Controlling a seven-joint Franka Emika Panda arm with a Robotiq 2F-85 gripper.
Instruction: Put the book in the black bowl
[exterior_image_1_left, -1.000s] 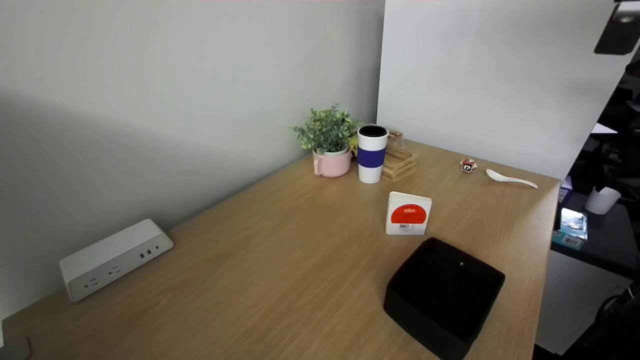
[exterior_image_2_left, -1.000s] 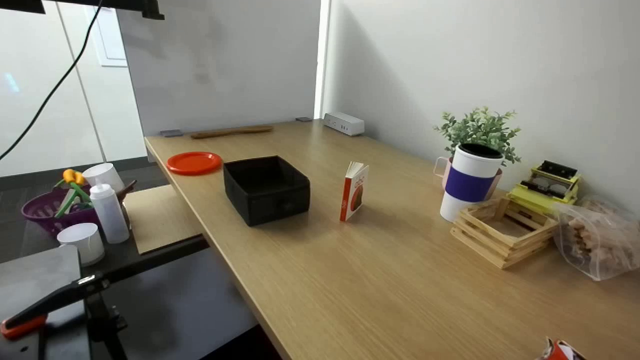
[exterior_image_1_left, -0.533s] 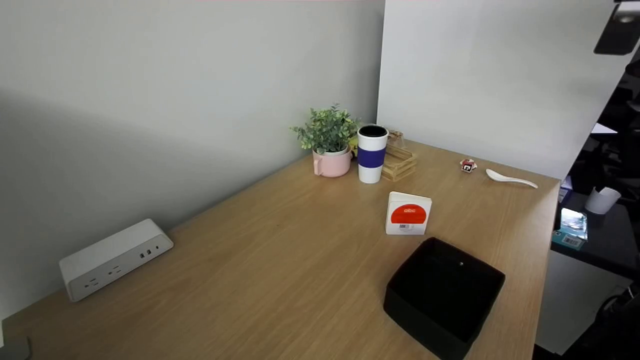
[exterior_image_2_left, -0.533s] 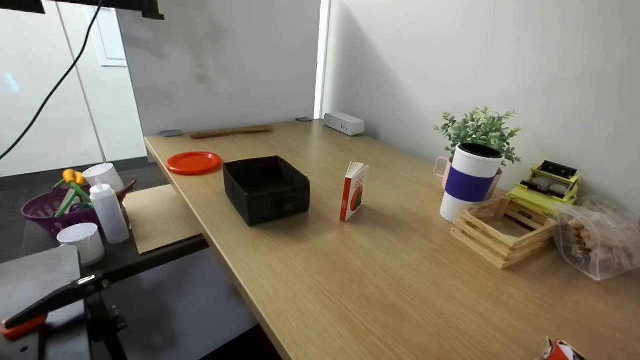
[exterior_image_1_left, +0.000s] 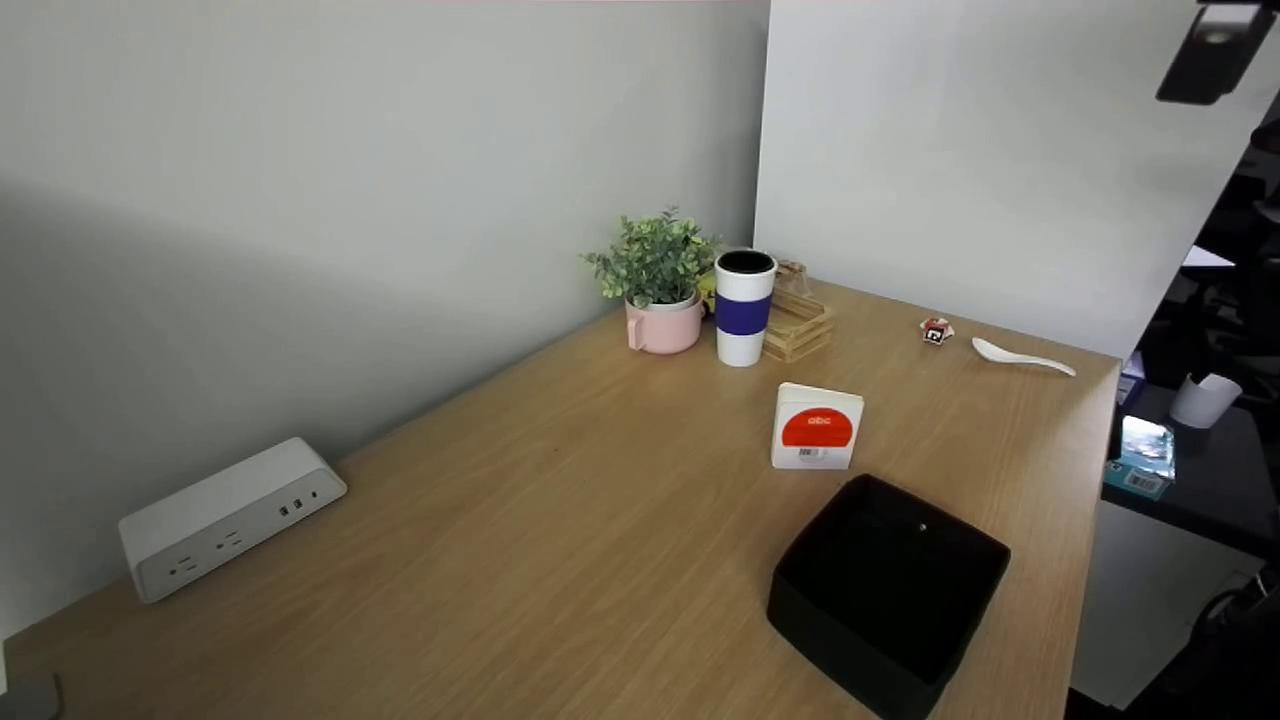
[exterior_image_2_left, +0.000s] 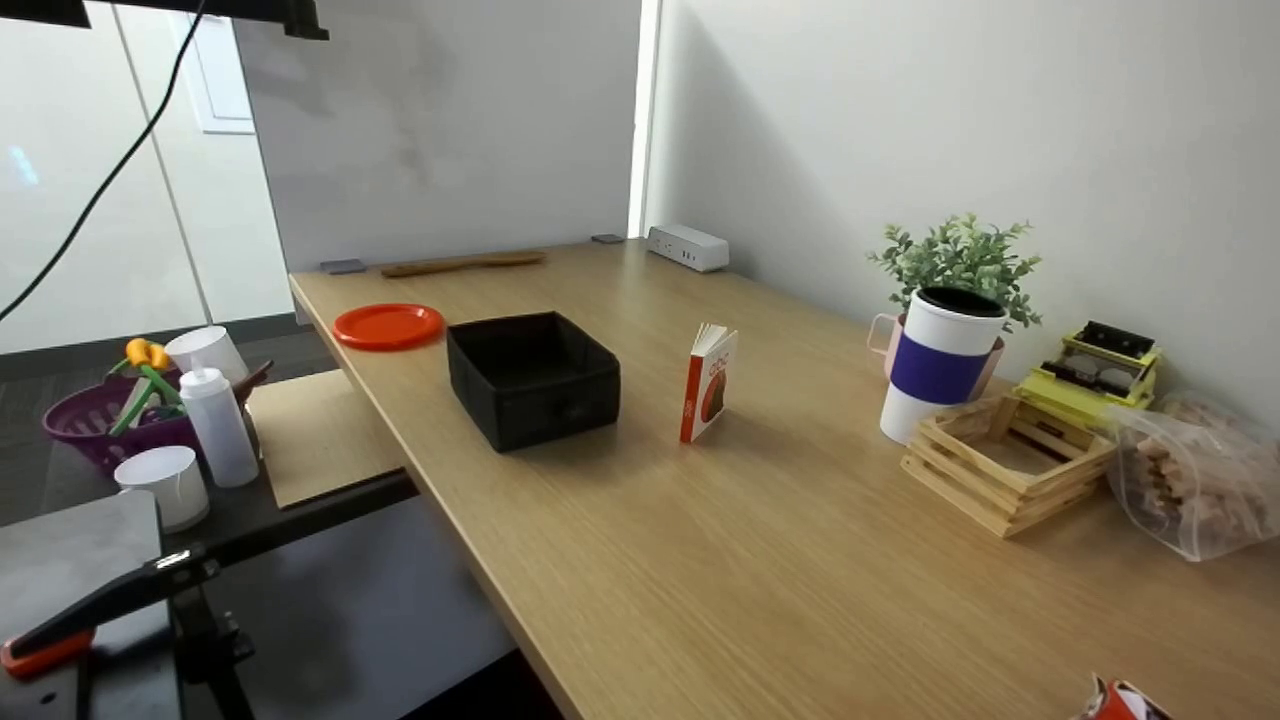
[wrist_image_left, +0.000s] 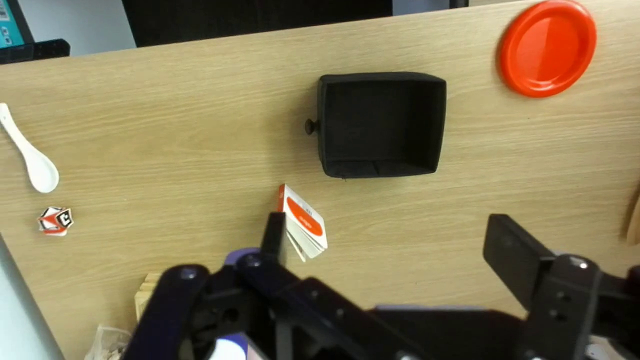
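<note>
The book (exterior_image_1_left: 817, 430) is small and white with a red circle, and stands upright on the table beside the black bowl (exterior_image_1_left: 840, 640). In an exterior view the book (exterior_image_2_left: 710, 385) shows its red spine and slightly fanned pages, and the square bowl (exterior_image_2_left: 560, 408) is empty. In the wrist view the book (wrist_image_left: 306, 220) lies partly behind one fingertip, and the bowl (wrist_image_left: 382, 170) is farther up. My gripper (wrist_image_left: 385, 225) is open and empty, high above the table. A dark part of it shows at the top right of an exterior view (exterior_image_1_left: 1215, 55).
A white cup with a blue band (exterior_image_2_left: 935, 365), a potted plant (exterior_image_2_left: 960, 265), a wooden crate (exterior_image_2_left: 1010, 465) and a plastic bag (exterior_image_2_left: 1195, 475) stand along the wall. A red plate (exterior_image_2_left: 388, 327) lies beyond the bowl. A white spoon (exterior_image_1_left: 1020, 357) and power strip (exterior_image_1_left: 235, 520) are also on the table.
The dark gripper part at the top right of an exterior view has shifted slightly left and tilted a little. The book and bowl have not moved.
</note>
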